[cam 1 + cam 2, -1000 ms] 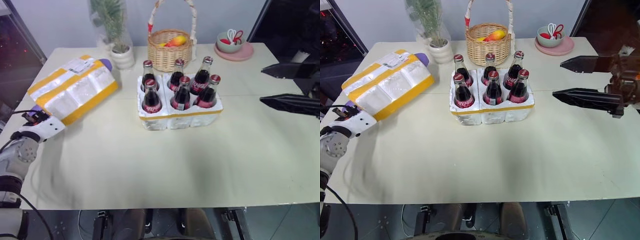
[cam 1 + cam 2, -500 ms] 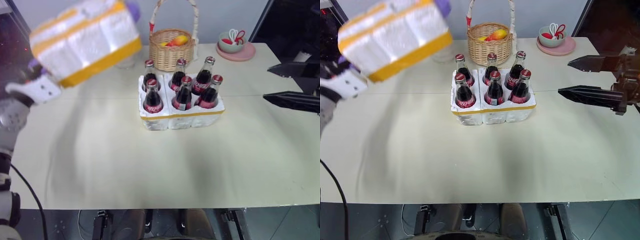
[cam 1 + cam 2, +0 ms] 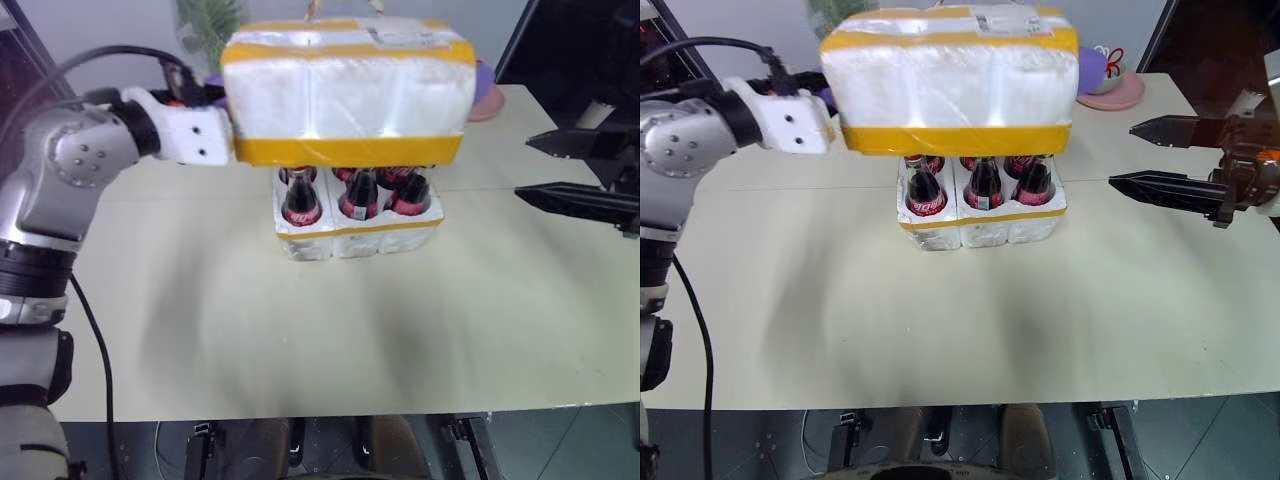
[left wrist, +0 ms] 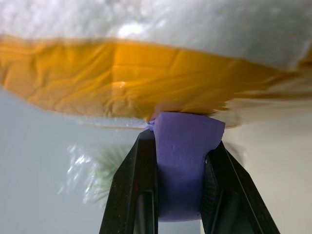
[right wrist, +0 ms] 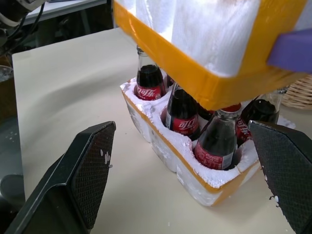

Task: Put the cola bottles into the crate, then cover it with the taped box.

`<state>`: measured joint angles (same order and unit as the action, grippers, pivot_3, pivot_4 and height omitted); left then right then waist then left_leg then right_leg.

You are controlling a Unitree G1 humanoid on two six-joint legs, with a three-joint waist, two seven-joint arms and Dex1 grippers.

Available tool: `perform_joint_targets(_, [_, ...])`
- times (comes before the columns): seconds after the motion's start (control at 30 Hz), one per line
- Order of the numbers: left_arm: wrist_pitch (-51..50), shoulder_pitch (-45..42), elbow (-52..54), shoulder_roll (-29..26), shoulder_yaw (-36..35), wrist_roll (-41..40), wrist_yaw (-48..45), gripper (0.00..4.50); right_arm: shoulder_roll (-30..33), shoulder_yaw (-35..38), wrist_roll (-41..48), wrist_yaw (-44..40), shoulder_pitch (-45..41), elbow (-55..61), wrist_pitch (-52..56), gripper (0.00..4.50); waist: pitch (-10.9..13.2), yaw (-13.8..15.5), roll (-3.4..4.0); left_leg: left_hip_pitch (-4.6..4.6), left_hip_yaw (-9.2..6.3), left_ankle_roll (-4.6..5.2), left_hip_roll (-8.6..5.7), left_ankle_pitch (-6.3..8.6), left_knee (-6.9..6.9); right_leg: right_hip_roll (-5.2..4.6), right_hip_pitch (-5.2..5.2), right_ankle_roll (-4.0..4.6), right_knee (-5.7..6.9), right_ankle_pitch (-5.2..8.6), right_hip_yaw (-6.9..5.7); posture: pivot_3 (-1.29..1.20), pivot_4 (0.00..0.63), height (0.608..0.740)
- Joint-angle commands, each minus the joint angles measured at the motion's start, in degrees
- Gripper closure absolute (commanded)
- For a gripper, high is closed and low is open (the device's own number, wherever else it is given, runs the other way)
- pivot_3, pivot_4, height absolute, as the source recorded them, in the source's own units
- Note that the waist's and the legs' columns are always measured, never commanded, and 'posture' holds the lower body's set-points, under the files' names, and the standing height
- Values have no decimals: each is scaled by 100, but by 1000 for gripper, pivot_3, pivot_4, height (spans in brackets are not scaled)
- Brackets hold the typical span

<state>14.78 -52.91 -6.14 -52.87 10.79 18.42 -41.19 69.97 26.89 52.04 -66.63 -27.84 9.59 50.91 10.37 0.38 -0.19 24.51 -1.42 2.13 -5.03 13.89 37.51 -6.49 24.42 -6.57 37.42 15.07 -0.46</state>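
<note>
The taped box [image 3: 348, 95], white foam with yellow tape bands, hangs level in the air just above the crate [image 3: 355, 238]. It hides the necks of the cola bottles [image 3: 300, 205] standing in the crate's wells. My left gripper [image 4: 183, 141] is shut on a purple tab [image 4: 184, 161] at the box's left end. Another purple tab [image 5: 295, 48] sticks out of the far end. My right gripper [image 3: 522, 166] hovers open to the right of the crate, pointing at it, with nothing between its fingers.
Behind the crate stands a wicker basket [image 5: 298, 95], mostly hidden by the box. A pink plate [image 3: 1122, 92] with a bowl sits at the back right, a potted plant [image 3: 200, 25] at the back left. The beige table [image 3: 300, 330] reaches to the near edge.
My left arm has lifted the taped box off the table's left side and swung it up and right, over the crate. The right gripper has stayed in place, open.
</note>
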Motion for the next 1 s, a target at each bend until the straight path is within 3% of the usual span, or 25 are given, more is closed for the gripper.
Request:
perform_joint_targets(0.03, [19,-135,400,7,143,511,-75,4029,-60,268,134,126,-23,156,-5,0,0,23,0,0,0,1,0,0,6,0,-1,0,2,0,0,0,150,740])
perform_joint_targets(0.23, [248,84,773,56,280,1329,152,4029,-130,350,271,332,-39,240,71,0,0,38,0,3,-3,23,-1,14,49,-1,-20,-4,8,-2,0,0,150,740])
perform_joint_targets(0.4, [-128,323,1113,153,86,1216,-54,4029,-146,364,308,445,-56,217,82,0,1,29,-1,3,-3,24,0,15,50,-1,-18,-6,7,-3,1,0,150,740])
perform_joint_targets(0.43, [-158,384,1119,141,72,1209,-69,3035,-148,359,314,458,-59,214,79,0,0,28,-1,3,-3,24,1,15,49,0,-17,-6,8,-3,1,0,150,740])
perform_joint_targets(0.53, [-146,636,1115,55,70,1248,-108,1598,-142,342,337,454,-56,216,68,0,0,31,1,2,-2,24,2,15,48,1,-16,-6,8,-3,1,0,150,740])
perform_joint_targets(0.63, [-53,835,1029,-108,26,1238,-216,249,-104,321,307,388,-13,203,50,0,0,35,1,3,-2,24,1,15,49,-1,-17,-6,8,-3,1,0,150,740])
perform_joint_targets(0.67, [-17,927,972,-216,-8,1193,-291,249,-83,317,269,348,24,197,27,0,0,34,1,3,-2,24,1,15,50,-2,-17,-6,8,-3,1,0,150,740])
perform_joint_targets(0.73, [-182,1095,869,-285,-186,867,-434,249,-37,327,175,263,116,168,-17,0,0,34,1,3,-3,24,1,15,49,-2,-17,-6,8,-3,1,0,150,740])
perform_joint_targets(0.93, [-1132,1618,296,-432,-1086,-1235,-1767,249,109,437,-345,-74,730,98,-352,0,0,27,2,3,-3,27,2,17,50,-2,-16,-6,8,-3,0,0,150,740])
perform_joint_targets(1.0, [-2508,1537,341,-327,-1575,-2459,-2365,249,131,442,-530,-161,924,52,-489,0,0,38,1,3,-3,26,2,17,51,-2,-16,-6,8,-3,0,0,150,740])
